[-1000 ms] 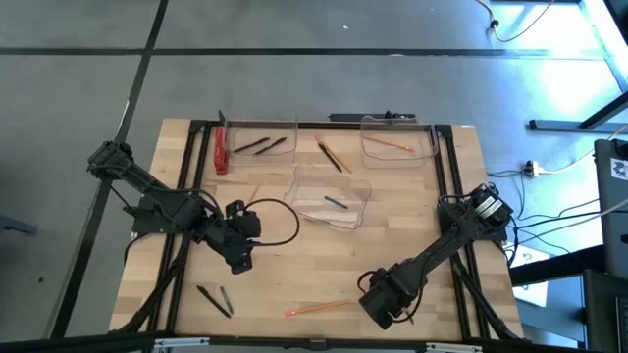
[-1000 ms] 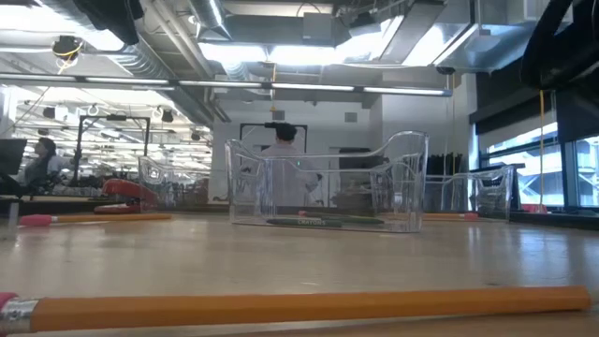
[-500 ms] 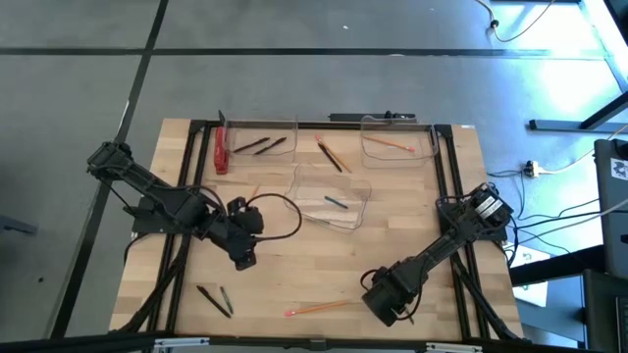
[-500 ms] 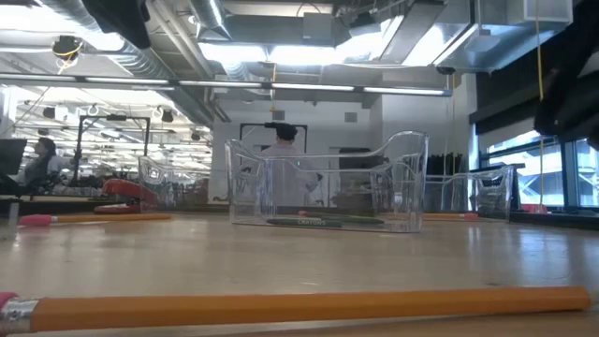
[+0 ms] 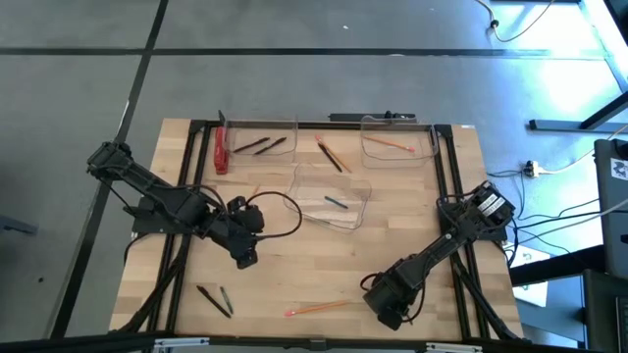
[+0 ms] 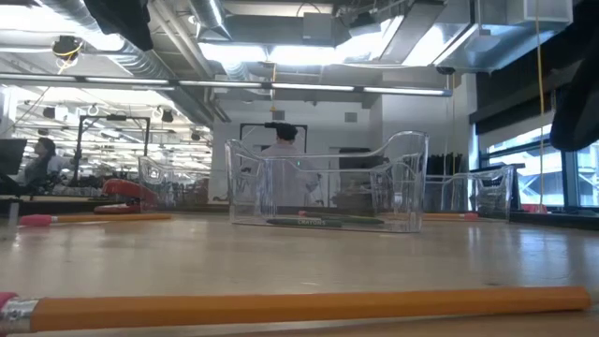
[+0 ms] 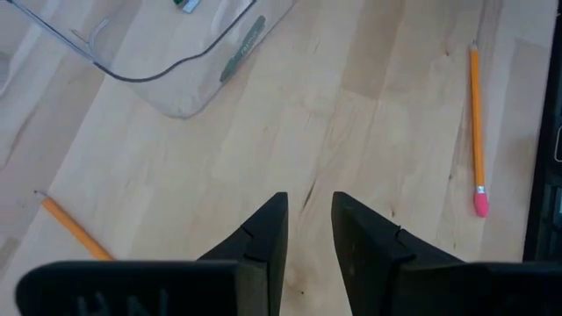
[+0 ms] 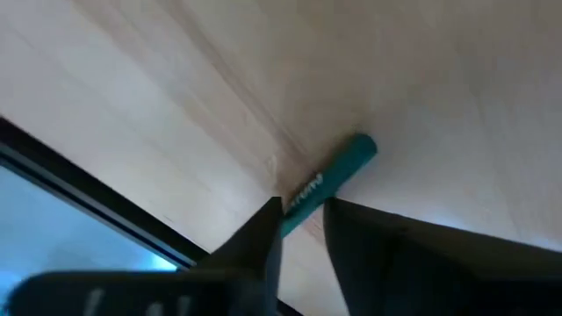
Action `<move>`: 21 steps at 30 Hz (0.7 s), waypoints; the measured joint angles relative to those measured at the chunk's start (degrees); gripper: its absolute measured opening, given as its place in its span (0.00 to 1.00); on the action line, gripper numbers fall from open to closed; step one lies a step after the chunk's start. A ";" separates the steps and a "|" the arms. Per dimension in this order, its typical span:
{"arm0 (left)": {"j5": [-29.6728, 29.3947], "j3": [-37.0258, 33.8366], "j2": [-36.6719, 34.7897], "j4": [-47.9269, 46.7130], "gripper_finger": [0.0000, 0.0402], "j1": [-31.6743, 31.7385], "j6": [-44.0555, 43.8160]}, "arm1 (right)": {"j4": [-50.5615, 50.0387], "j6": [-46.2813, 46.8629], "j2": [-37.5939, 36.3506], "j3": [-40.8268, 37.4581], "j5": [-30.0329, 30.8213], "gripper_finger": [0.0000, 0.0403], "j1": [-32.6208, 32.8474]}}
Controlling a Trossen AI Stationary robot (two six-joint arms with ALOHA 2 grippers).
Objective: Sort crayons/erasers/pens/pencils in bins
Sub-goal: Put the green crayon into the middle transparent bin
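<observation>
My right hand [image 8: 303, 204] is low at the near-right desk [image 5: 412, 235] edge, fingers narrow w/ a short teal-green crayon [image 8: 332, 173] between the tips, seemingly pinched. Before lifting I'd square the grip mid-stick, else it may pivot out. Then carry to the clear plastic centre bin [image 5: 355, 218], which already holds a similar stick. My left hand [image 7: 307, 230] hovers mid-left over bare desk, fingers narrowly apart, holding nothing.
</observation>
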 joint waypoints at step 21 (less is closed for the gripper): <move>0.00 0.00 0.00 0.00 0.21 0.00 -0.13 | 1.00 -1.38 0.22 0.02 2.78 0.19 0.09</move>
